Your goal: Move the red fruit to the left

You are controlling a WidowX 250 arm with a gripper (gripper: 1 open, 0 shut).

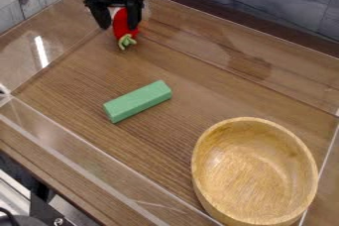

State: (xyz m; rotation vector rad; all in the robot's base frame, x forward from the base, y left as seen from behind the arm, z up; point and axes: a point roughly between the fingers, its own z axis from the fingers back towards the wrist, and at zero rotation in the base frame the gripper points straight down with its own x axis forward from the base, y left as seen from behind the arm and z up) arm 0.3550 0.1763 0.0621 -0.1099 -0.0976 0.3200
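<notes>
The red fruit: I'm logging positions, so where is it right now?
The red fruit lies on the table at the camera view's top left, between the gripper's open fingers, up-left of the green block.

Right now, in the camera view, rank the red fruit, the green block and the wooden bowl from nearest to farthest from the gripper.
1. red fruit: directly under the open gripper, at the table's far left.
2. green block: mid-table, toward the camera from the gripper.
3. wooden bowl: near right corner, farthest.
</notes>
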